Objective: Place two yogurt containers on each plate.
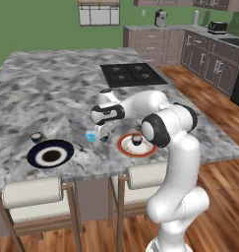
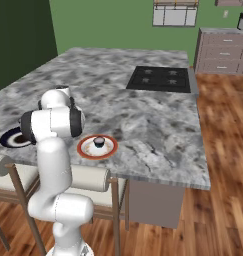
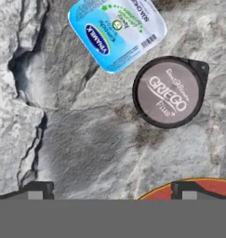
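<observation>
1 cup (image 1: 136,140) on red-rim plate (image 1: 125,147); navy plate (image 1: 67,152) bare, 3 tubs left. My pincer (image 1: 104,134) spread wide, holding nothing.

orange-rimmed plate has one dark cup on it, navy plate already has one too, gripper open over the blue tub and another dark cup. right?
Not quite: the navy plate holds nothing; the left base view shows the dark cup beside it on the counter. The rest stands: one cup sits on the orange-rimmed plate, gripper open above the blue tub and Griego cup.
</observation>
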